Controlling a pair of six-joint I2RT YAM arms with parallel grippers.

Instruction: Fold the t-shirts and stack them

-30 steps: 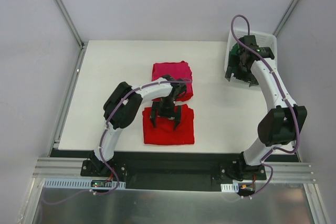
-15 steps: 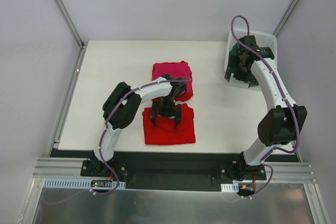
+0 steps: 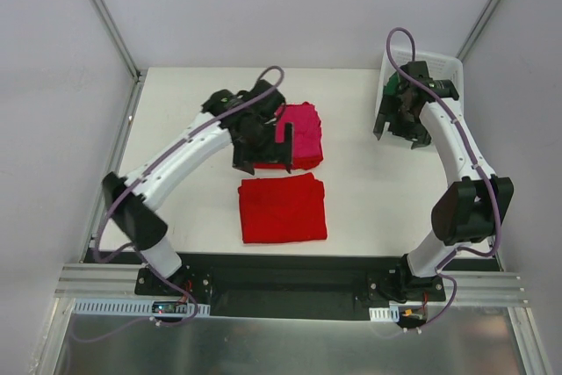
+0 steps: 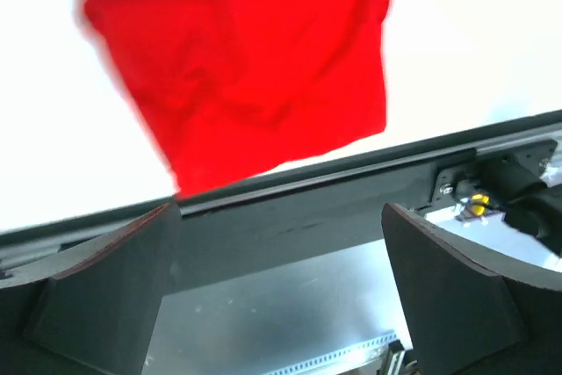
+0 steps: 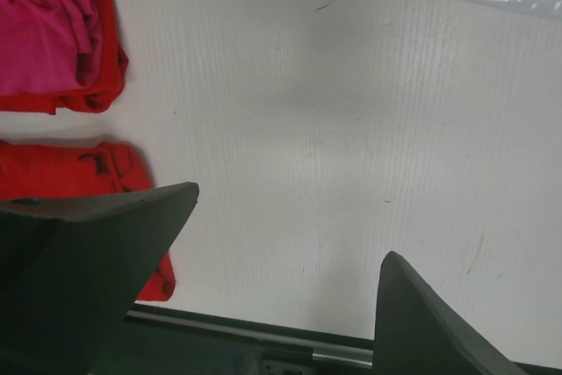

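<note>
A bright red t-shirt (image 3: 283, 208) lies folded flat near the table's front edge, and it also fills the top of the left wrist view (image 4: 246, 68). Behind it lies a folded magenta t-shirt (image 3: 301, 133), with a red edge showing under it (image 5: 97, 98). My left gripper (image 3: 263, 162) hangs open and empty above the magenta shirt's near left edge, its fingers (image 4: 97, 296) wide apart. Beside the basket my right gripper (image 3: 399, 133) is open above bare table, holding nothing. Dark green cloth (image 3: 392, 87) shows in the basket, mostly hidden by the right wrist.
A white lattice basket (image 3: 448, 68) stands at the back right corner. The black rail (image 3: 290, 274) runs along the table's front edge. Grey walls and metal posts close in the sides and back.
My left gripper has lifted off the red t-shirt and moved back, now over the magenta shirt's edge. The red shirt stays flat. The right arm has not moved.
</note>
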